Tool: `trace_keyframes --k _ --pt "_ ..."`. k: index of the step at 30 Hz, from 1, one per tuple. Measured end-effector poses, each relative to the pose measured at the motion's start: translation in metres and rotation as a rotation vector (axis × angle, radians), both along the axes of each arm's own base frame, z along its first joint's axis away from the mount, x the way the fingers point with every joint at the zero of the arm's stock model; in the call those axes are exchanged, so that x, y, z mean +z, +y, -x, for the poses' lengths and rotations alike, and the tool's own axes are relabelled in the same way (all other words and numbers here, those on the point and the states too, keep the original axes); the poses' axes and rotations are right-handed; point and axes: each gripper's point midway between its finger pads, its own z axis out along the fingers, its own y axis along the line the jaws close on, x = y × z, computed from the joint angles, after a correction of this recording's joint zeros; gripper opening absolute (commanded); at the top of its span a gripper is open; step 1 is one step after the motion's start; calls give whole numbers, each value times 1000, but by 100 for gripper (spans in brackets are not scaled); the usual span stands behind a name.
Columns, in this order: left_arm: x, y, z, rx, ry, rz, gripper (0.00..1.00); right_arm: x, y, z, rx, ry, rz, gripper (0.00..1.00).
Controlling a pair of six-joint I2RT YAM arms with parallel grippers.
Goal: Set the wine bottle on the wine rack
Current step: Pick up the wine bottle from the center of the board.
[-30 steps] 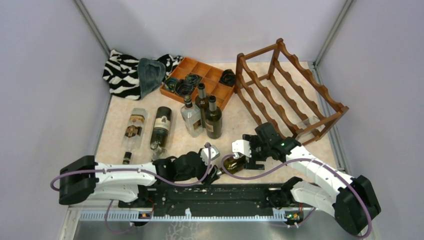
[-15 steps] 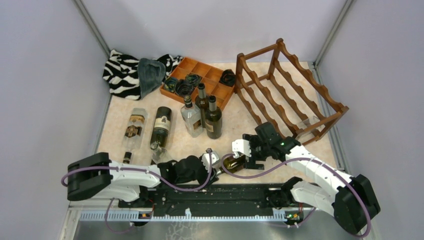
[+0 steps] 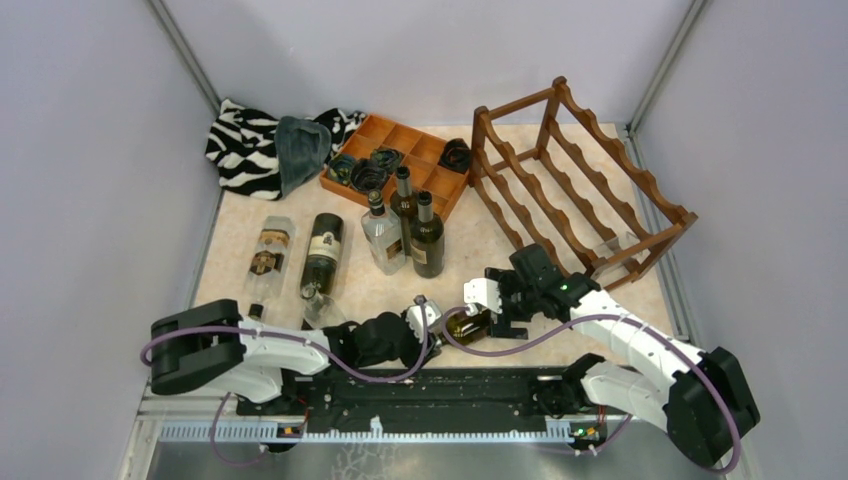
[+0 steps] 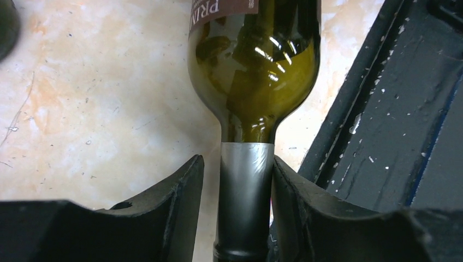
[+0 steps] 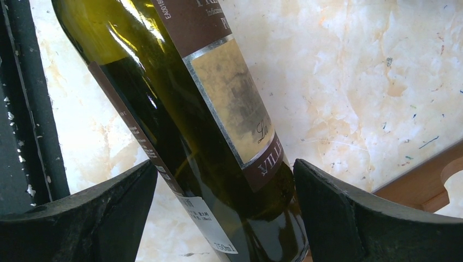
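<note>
Gripping the wine bottle (image 3: 468,324) around its wide body, the right end effector (image 3: 497,318) is pressing one finger against each side of the glass near the bottom of the bottle, so it is clenched on it. The bottle is lying on its side just in front of the near left corner of the wine rack (image 3: 580,185). It is not sitting in any tier, and its neck is pointing away from the rack, toward the left arm. Whether the bottle is resting on the tabletop (image 3: 480,255) or hanging a little above it, I cannot tell. The left end effector (image 4: 237,164) is standing around the grey foil of the neck. In the left wrist view the finger on the right side is touching the foil and the other one is showing a thin gap, so it is not clamping the neck and is counting as released. Left of the rack, three upright bottles (image 3: 427,240) are standing close together, and an orange-brown tray (image 3: 412,140) is sitting just behind them. Further left of the rack two more bottles (image 3: 322,250) are lying on their sides, and a zebra-striped cloth (image 3: 245,145) is lying well apart from the rack.
</note>
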Motion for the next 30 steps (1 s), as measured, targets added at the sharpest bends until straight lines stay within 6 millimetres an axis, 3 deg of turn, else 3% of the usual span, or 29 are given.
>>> trace_keyframes --k 5,14,17,30 --pt "-12 -1 0 -2 5 -24 49 -1 1 1 3 7 -1 92" --pt "-13 -15 -3 -8 13 -28 48 -1 1 2 5 11 -4 92" --pt "-12 -22 -4 -4 30 -42 42 -1 1 2 6 11 -4 92" --pt "-12 -29 -1 -3 80 -95 47 -1 0 1 4 7 -2 92"
